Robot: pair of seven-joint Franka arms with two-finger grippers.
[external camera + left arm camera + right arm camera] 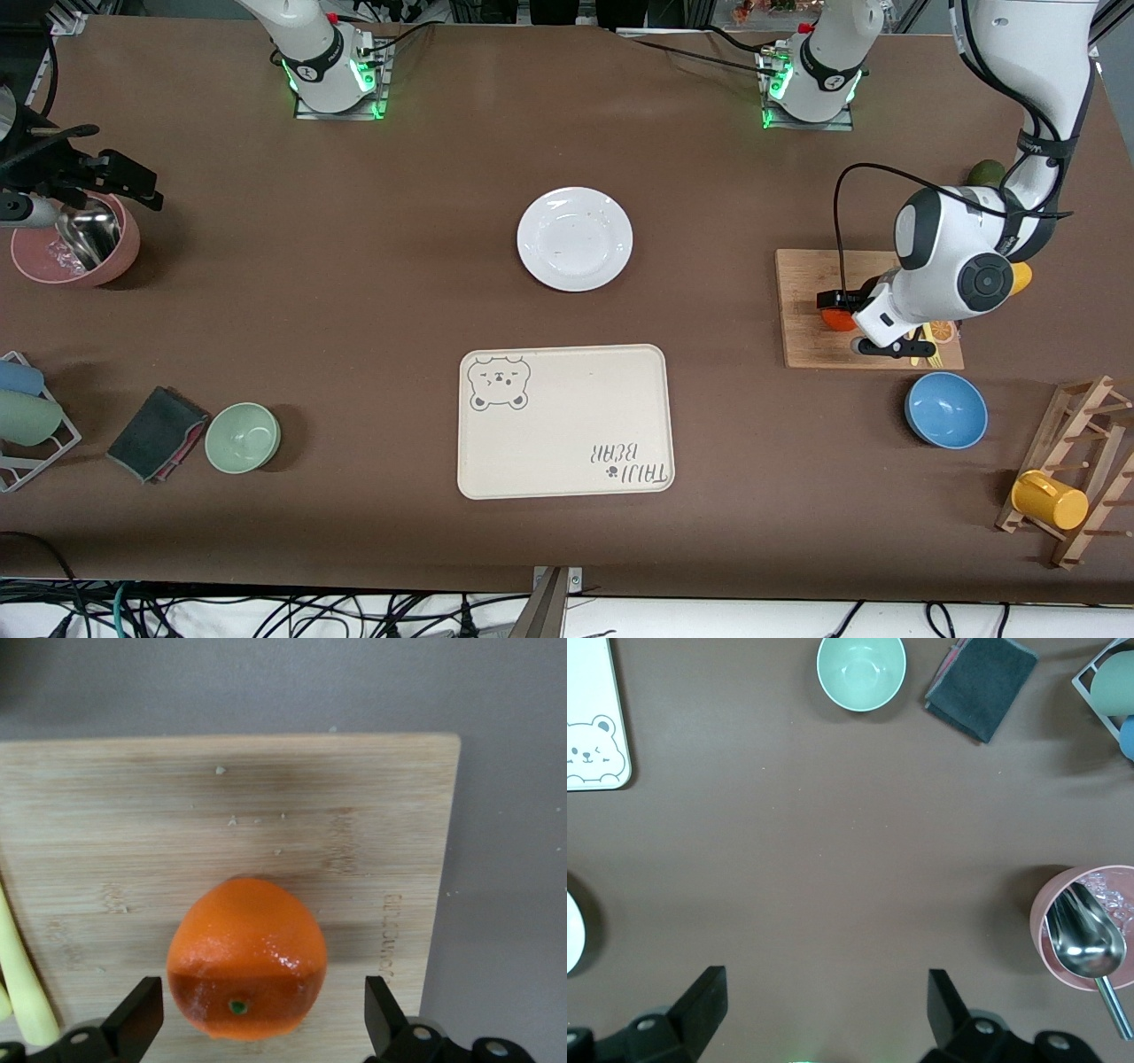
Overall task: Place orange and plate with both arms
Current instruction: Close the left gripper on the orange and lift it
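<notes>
**L jaws wide round the orange, R jaws wide over bare table**

Going across the front view from the R arm's end: my right gripper (819, 1019) hangs up in the air over brown table by the pink bowl (75, 244), which holds a metal scoop (1085, 943). Fingers (700, 1001) spread wide, nothing between them, touching nothing. R arm waits.

Nearer the front camera at that end: a rack (31, 416) w/ cups, a dark cloth (155, 432), a green bowl (243, 437) just beside the cloth.

Mid-table: the plate (575, 238), white, bare, flat on the table. The bear tray (564, 421) lies nearer the camera than the plate, well apart from it.

Toward the L arm's end: the cutting board (806, 301) w/ the orange (246, 958) sitting on it. My left gripper (257, 1014) is down at the board, fingers (137, 1014) wide apart, one each side of the orange, a clear gap on one side only; no contact w/ the fruit. Something pale yellow lies at the board's edge in the L wrist view.

A blue bowl (945, 409) sits nearer the camera than the board; a wooden rack (1076, 470) w/ a yellow mug (1050, 501) stands at the table's end.
</notes>
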